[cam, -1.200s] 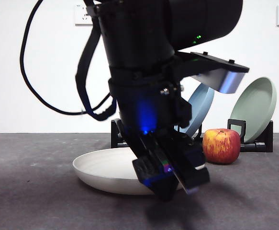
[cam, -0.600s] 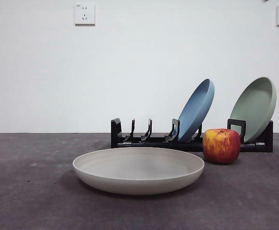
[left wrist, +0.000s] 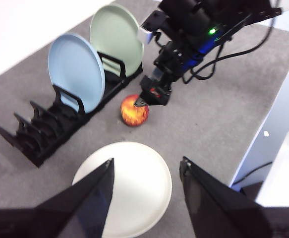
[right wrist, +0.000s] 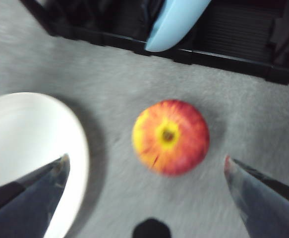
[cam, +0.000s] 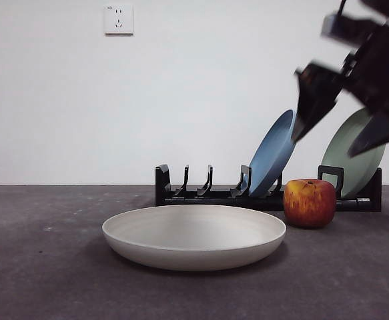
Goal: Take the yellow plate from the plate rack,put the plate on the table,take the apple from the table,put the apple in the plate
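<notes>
The right gripper point(cam: 351, 123) is hanging above the apple point(cam: 309, 203), its two jaws spread wide apart with nothing between them. Seen from its own wrist camera, the right gripper point(right wrist: 146, 166) is looking straight down on the apple point(right wrist: 170, 137), which is sitting on the bench point(right wrist: 109, 69) midway below the open jaws, stem dimple facing up. In the left wrist view the same gripper point(left wrist: 151, 96) is showing just over the apple point(left wrist: 134, 110), not touching it.

The yellow plate point(cam: 194, 236) is lying flat on the bench point(cam: 41, 267), off to one side of the right gripper and near the apple but apart from it; its pale rim point(right wrist: 32, 158) is reaching in beside one jaw in the right wrist view.

The plate rack point(cam: 214, 195) is standing beyond the apple, behind the right gripper. A blue plate point(cam: 273, 153) is leaning in one of its slots, and a sage-green plate point(cam: 351, 157) is leaning at the rack's end, partly hidden behind the gripper's jaws. The slots toward the rack's other end are standing bare.

The left gripper point(left wrist: 146, 181) is waiting high above the yellow plate point(left wrist: 124, 186), its jaws parted and holding nothing. It is out of sight in the front view. A wall socket point(cam: 118, 19) is showing on the white wall behind.
</notes>
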Action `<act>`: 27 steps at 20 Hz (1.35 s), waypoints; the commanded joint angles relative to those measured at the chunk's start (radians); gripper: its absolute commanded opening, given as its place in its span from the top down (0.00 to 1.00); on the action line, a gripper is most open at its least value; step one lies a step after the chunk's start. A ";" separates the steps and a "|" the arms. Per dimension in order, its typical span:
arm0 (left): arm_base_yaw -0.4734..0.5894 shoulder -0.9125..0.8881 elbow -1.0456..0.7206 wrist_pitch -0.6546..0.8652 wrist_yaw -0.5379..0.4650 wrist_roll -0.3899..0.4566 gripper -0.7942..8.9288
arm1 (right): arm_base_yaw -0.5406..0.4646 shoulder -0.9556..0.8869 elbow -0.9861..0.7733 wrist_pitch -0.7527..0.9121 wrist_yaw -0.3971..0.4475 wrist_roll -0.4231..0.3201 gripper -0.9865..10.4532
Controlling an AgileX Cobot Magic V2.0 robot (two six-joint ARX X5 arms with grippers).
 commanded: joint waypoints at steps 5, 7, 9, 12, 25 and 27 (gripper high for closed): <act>-0.004 -0.001 -0.005 -0.039 0.067 -0.062 0.69 | 0.039 0.188 0.002 0.160 0.105 -0.034 0.28; -0.004 -0.001 -0.005 -0.040 0.076 -0.063 0.69 | 0.045 0.233 0.002 0.201 0.146 -0.037 0.28; -0.004 -0.001 -0.005 -0.040 0.077 -0.067 0.69 | 0.047 0.262 0.002 0.230 0.150 -0.041 0.28; -0.004 -0.001 -0.005 -0.040 0.077 -0.081 0.69 | 0.047 0.290 0.002 0.251 0.148 -0.041 0.28; -0.004 -0.001 -0.005 -0.048 0.074 -0.081 0.69 | 0.044 0.306 0.003 0.260 0.148 -0.024 0.93; -0.003 -0.001 -0.005 -0.058 0.074 -0.081 0.69 | 0.045 0.290 0.003 0.260 0.148 -0.023 0.93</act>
